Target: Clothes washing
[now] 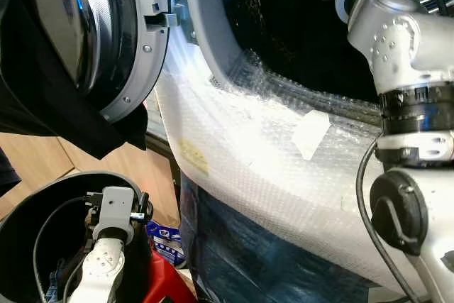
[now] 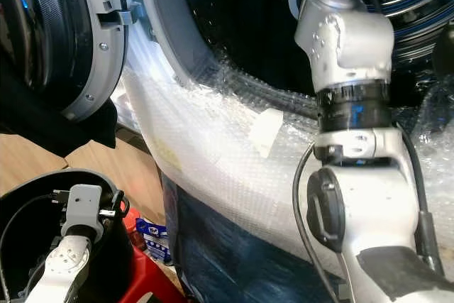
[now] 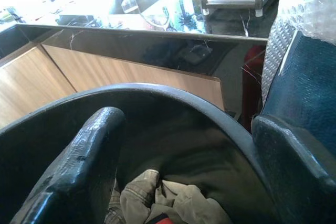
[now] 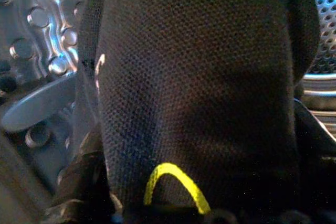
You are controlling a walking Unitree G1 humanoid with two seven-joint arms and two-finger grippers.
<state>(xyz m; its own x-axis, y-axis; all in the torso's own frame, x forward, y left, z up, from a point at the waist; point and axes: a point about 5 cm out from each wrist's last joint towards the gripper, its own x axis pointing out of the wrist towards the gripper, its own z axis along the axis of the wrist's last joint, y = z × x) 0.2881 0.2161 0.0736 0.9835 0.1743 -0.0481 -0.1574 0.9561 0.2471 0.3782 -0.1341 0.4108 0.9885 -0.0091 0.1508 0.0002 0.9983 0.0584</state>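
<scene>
The washing machine's door [image 1: 85, 26] stands open, and the right arm [image 2: 347, 69] reaches through the opening into the drum [image 4: 37, 35]. From its wrist, a black mesh garment with a yellow mark [image 4: 199, 93] hangs right in front of the perforated drum wall — it looks pinched in the right gripper, though the fingers are buried under the cloth and I cannot tell for sure. So one piece is going in, or nearly in.

The left gripper [image 3: 184, 171] hangs over the dark laundry basket [image 1: 42, 196], fingers spread and empty, with beige and plaid clothes [image 3: 168, 198] lying below it. More remains to load — and the door is yet to be closed.
</scene>
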